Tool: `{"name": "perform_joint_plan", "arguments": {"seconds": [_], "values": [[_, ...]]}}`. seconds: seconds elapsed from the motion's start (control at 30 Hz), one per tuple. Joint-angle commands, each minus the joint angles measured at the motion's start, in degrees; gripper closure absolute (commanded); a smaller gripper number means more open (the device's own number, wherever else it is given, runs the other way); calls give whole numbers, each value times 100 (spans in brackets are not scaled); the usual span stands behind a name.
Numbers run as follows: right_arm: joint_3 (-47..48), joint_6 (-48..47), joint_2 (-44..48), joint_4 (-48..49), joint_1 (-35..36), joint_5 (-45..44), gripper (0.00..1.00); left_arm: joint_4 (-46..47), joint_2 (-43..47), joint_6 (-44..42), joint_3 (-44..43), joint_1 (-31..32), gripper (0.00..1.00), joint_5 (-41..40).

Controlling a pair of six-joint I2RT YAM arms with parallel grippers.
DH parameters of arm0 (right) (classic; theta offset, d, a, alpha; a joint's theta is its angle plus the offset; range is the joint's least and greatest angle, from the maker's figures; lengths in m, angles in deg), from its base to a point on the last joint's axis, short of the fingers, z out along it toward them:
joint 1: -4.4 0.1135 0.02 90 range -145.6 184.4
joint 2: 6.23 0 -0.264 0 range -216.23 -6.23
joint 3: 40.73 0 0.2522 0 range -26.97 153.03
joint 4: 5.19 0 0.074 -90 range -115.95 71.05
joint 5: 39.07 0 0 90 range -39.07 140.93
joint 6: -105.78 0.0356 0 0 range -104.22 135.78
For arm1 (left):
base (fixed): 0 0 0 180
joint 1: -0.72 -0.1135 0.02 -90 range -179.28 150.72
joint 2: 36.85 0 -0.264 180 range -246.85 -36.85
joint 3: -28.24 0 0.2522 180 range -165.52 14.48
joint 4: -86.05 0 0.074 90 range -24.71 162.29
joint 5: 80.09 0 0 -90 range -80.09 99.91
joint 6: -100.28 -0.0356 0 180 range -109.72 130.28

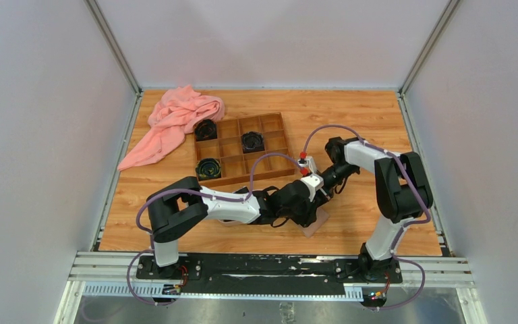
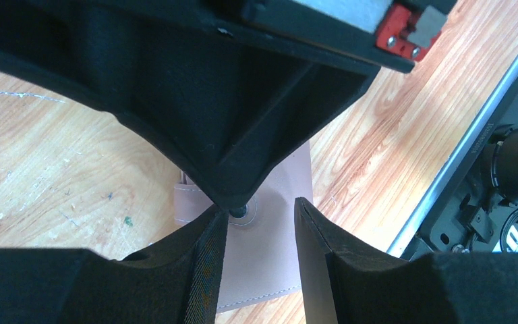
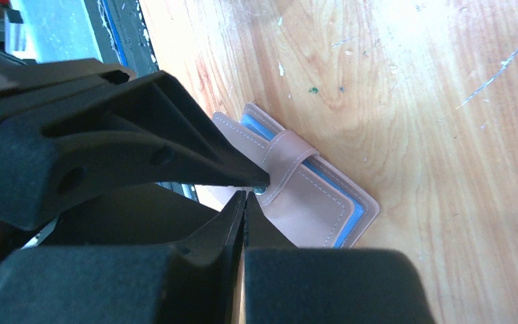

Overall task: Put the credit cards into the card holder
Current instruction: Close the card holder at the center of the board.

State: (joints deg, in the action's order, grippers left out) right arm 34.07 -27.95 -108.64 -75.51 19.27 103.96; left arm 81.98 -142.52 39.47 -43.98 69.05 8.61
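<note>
The left arm [image 1: 226, 206] stretches low to its right and the right arm [image 1: 394, 182] folds inward, so the 2 wrists meet. The left gripper [image 2: 260, 209] has its fingers parted. The right gripper [image 3: 244, 200] has its fingers pressed together, tip beside the left's.

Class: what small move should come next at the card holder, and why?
Probably the right gripper should lift the end of the strap to open the card holder. It lies folded shut, strap across it; the shut right fingertips sit at the strap's end, and the open left gripper is over the holder.
</note>
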Motion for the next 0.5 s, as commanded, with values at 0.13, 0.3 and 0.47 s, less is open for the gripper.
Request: {"name": "perform_joint_plan", "arguments": {"seconds": [0.13,0.3,0.47], "values": [[-353,-293,353,368,218,-104,99,-512,-301,80,223,-13,56,204],[-275,-83,148,423,374,-299,99,-513,-288,96,225,-11,56,205],[-248,147,-15,516,498,-622,99,-520,-280,99,231,-11,56,180]]}}
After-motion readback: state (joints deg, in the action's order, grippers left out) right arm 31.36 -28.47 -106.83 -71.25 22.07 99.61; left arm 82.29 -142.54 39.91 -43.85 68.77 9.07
